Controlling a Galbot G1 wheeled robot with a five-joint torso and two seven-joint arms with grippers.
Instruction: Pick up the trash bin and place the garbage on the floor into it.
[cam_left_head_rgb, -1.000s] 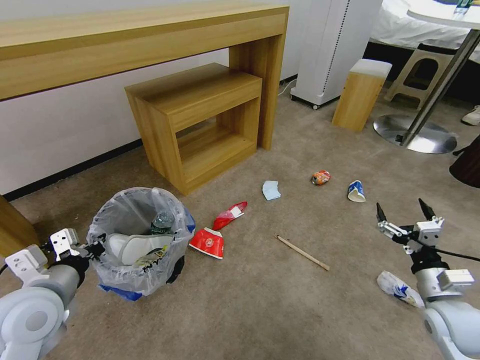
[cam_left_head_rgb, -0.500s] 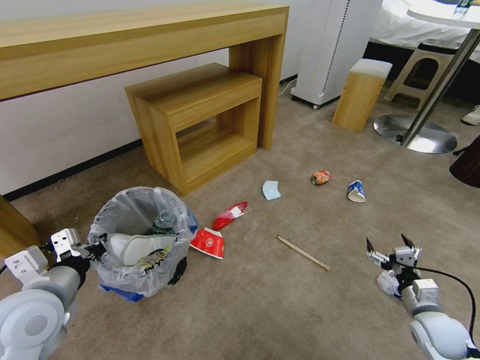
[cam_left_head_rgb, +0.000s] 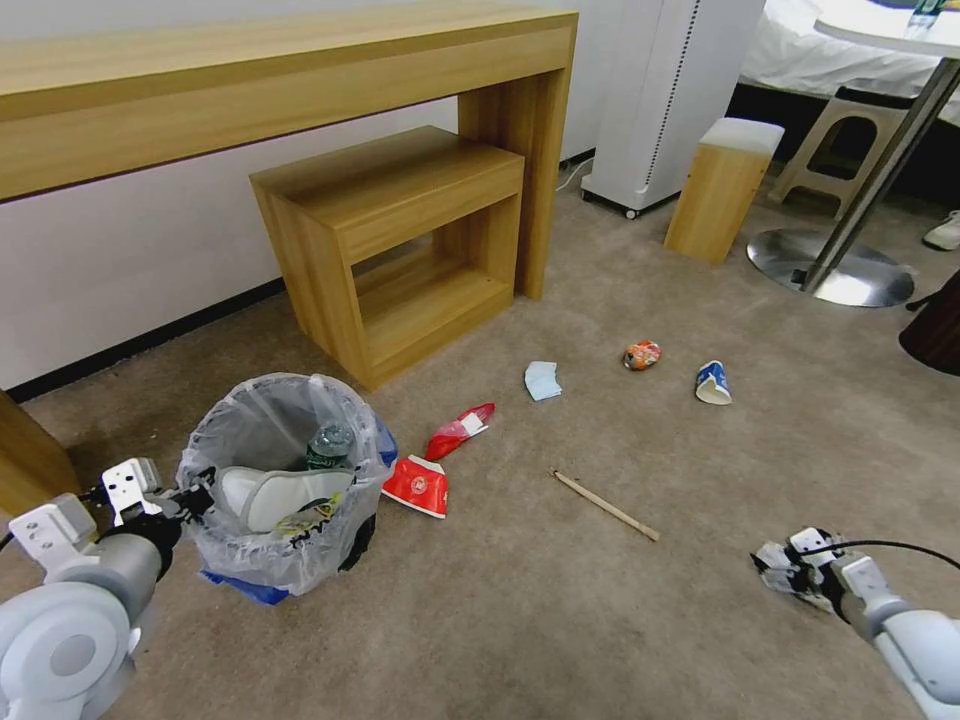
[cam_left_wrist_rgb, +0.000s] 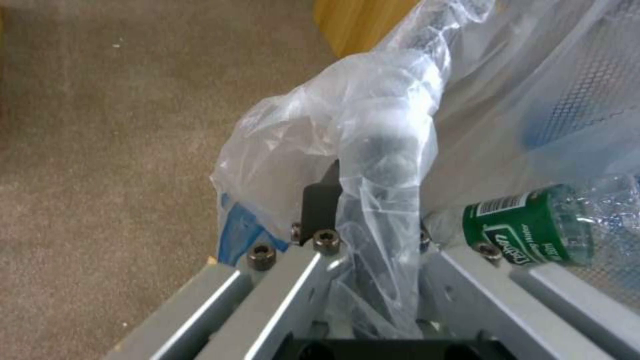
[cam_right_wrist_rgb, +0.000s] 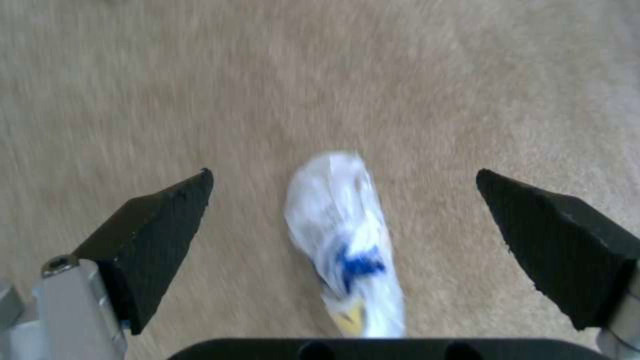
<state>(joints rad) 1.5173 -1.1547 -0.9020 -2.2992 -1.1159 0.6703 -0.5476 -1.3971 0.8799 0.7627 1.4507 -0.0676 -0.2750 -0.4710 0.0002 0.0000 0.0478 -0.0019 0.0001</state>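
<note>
Here the right gripper (cam_right_wrist_rgb: 343, 220), jaws spread wide and empty, hangs low over the floor (cam_left_head_rgb: 560, 600) at 4 o'clock, straddling a white-and-blue wrapper (cam_right_wrist_rgb: 347, 235) whose long axis runs across the jaw line. At 8 o'clock, the left gripper (cam_left_wrist_rgb: 363, 220) clamps the trash bin (cam_left_head_rgb: 285, 480) rim.

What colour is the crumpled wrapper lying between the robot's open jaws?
White with a blue patch and a bit of yellow wrapper; right wrist view shows it best.

I can't read any text here. The green label (cam_left_wrist_rgb: 517, 229) on the plastic bottle (cam_left_wrist_rgb: 533, 225) carries white lettering and a barcode, both too blurred to make out.
</note>
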